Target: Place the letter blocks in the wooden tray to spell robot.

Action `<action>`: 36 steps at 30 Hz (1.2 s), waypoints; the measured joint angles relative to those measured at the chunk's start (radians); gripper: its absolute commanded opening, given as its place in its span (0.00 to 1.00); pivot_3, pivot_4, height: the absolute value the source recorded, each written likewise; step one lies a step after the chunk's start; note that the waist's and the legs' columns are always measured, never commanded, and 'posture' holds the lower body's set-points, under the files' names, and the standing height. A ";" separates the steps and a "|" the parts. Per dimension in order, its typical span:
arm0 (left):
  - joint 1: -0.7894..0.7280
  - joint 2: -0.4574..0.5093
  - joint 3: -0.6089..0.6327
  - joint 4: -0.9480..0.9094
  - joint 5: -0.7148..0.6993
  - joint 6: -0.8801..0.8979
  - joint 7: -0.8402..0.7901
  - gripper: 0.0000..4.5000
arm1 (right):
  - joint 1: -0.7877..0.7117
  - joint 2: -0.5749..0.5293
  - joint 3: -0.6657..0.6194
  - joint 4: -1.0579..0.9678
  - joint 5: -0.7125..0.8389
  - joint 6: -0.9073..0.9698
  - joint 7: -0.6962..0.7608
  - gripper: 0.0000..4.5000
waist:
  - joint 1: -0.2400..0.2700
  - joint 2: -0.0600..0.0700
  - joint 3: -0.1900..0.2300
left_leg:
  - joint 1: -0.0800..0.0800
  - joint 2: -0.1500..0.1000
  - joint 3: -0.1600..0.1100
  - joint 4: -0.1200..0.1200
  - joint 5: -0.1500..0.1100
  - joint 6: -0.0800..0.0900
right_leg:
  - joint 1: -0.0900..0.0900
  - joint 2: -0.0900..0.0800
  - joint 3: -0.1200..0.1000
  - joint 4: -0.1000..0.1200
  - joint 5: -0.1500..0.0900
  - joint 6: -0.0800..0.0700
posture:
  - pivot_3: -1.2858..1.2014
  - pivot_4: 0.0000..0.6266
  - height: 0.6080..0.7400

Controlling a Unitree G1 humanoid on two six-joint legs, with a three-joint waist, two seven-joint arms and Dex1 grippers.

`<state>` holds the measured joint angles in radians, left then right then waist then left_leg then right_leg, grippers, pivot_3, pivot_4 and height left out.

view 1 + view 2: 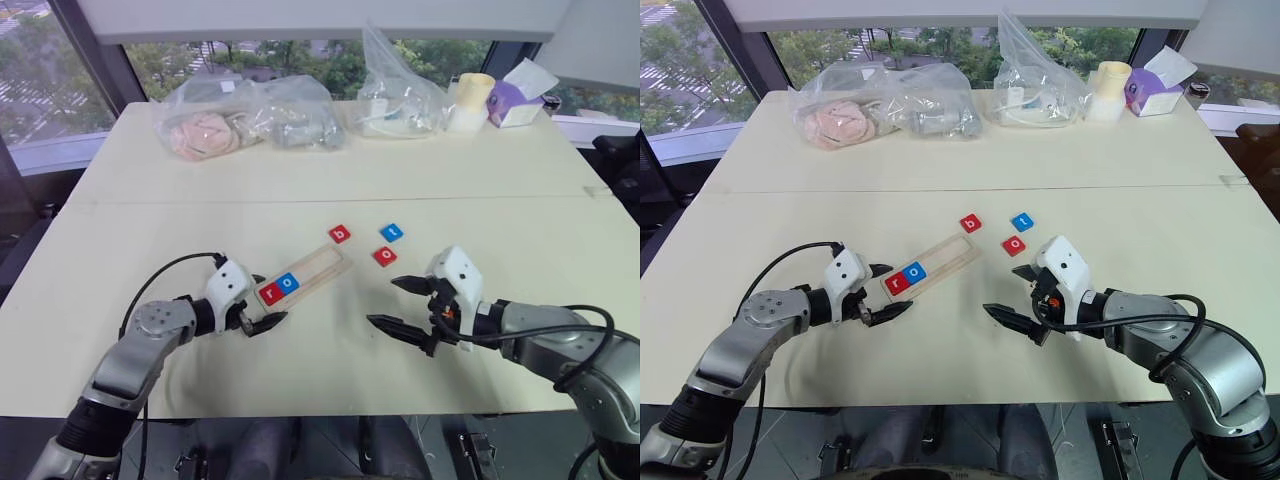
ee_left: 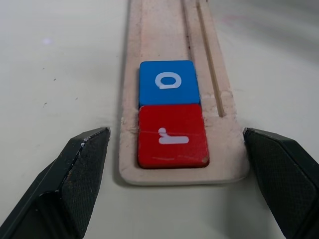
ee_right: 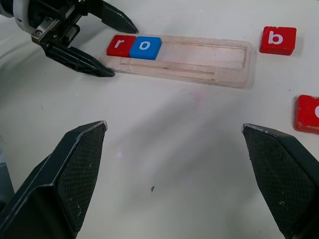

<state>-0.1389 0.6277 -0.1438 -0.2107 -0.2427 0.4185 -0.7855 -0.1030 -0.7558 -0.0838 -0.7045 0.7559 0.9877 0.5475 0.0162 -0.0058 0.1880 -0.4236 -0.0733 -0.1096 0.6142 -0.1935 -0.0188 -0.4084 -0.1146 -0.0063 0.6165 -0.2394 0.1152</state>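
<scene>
Lying beyond the long pale wooden tray's (image 1: 305,274) far end, the red square b tile (image 1: 340,234) sits nearer the empty, wide-open right gripper (image 1: 398,303).

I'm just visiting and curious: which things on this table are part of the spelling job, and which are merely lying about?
Part of the job:
- wooden tray
- red r and blue o, in the tray
- red b, blue t, red o, loose on the table

Lying about:
- three plastic bags
- tape roll
- tissue box

Cream table (image 1: 330,190), wooden tray (image 1: 318,266), three loose tiles (image 1: 340,234), bags (image 1: 245,118)
</scene>
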 measured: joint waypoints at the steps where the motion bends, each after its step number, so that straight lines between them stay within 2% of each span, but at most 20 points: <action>1: 0.000 -0.002 0.000 -0.003 0.003 0.004 0.001 1.00 | 0.000 0.000 0.000 0.000 0.000 0.000 -0.001 0.99 | 0.000 0.000 0.000 | 0.000 0.000 0.000 0.000 0.000 0.000 | 0.000 0.000 0.000 0.000 0.000 0.000 | 0.52 0.24 1.00; 7: 0.000 -0.005 -0.003 -0.005 0.019 -0.001 -0.002 1.00 | -0.001 0.000 0.001 0.000 -0.007 -0.001 -0.006 0.99 | -0.001 0.000 0.000 | 0.000 0.000 0.000 0.000 0.000 0.000 | 0.000 0.000 0.000 0.000 0.000 0.000 | 0.52 0.24 1.00; 10: 0.004 -0.006 -0.008 -0.004 0.027 -0.015 -0.004 0.81 | -0.006 0.000 0.002 0.000 -0.010 -0.001 -0.011 1.00 | -0.001 0.002 -0.002 | 0.000 0.000 0.000 0.000 0.000 0.000 | 0.000 0.000 0.000 0.000 0.000 0.000 | 0.52 0.24 1.00; 11: 0.007 -0.008 -0.011 -0.003 0.027 -0.015 -0.004 0.72 | -0.007 0.000 0.002 0.001 -0.010 -0.001 -0.011 1.00 | -0.001 0.003 -0.003 | 0.000 0.000 0.000 0.000 0.000 0.000 | 0.000 0.000 0.000 0.000 0.000 0.000 | 0.52 0.24 1.00; 12: 0.007 -0.010 -0.011 -0.001 0.028 -0.016 -0.003 0.69 | -0.009 0.000 0.002 0.003 -0.012 -0.002 -0.011 1.00 | -0.001 0.003 -0.003 | 0.000 0.000 0.000 0.000 0.000 0.000 | 0.000 0.000 0.000 0.000 0.000 0.000 | 0.52 0.24 1.00; 23: -0.020 0.000 -0.002 0.035 0.026 -0.035 -0.054 0.69 | 0.016 -0.001 0.000 0.022 -0.041 -0.035 0.001 1.00 | -0.001 0.007 -0.006 | 0.000 0.000 0.000 0.000 0.000 0.000 | 0.000 -0.001 0.000 0.000 0.000 0.000 | 0.52 0.24 1.00; 27: -0.115 0.074 -0.024 0.132 0.016 -0.126 -0.234 0.69 | 0.044 -0.015 -0.032 0.035 -0.046 -0.043 0.012 1.00 | 0.000 0.006 -0.006 | -0.002 0.000 0.000 0.000 0.000 0.000 | -0.002 0.001 -0.001 0.000 0.000 0.000 | 0.52 0.24 1.00; 30: -0.246 0.109 -0.089 0.266 0.076 -0.291 -0.369 0.69 | 0.065 -0.032 -0.064 0.062 -0.061 -0.064 0.026 1.00 | 0.001 0.006 -0.006 | -0.003 0.000 0.000 0.000 0.000 0.000 | -0.002 0.000 -0.001 -0.002 0.000 0.000 | 0.52 0.24 1.00; 33: -0.361 0.066 -0.131 0.422 0.116 -0.427 -0.451 0.69 | 0.090 -0.034 -0.088 0.073 -0.075 -0.078 0.026 1.00 | -0.001 0.006 -0.006 | -0.003 -0.001 0.000 -0.001 -0.001 0.002 | -0.002 0.000 -0.001 -0.003 0.000 0.001 | 0.52 0.24 1.00; 36: -0.449 -0.027 -0.172 0.576 0.137 -0.508 -0.499 0.69 | 0.113 -0.028 -0.101 0.069 -0.076 -0.079 0.013 1.00 | 0.000 0.006 -0.005 | -0.003 -0.001 0.000 0.000 -0.001 0.003 | -0.002 0.000 -0.001 -0.003 -0.001 0.002 | 0.52 0.24 1.00</action>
<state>-0.5876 0.6004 -0.3156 0.3652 -0.1058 -0.0895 -1.2848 0.0100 -0.7842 -0.1852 -0.6359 0.6803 0.9083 0.5610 0.0164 -0.0001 0.1826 -0.4268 -0.0744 -0.1093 0.6138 -0.1946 -0.0162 -0.4099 -0.1147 -0.0076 0.6137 -0.2400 0.1174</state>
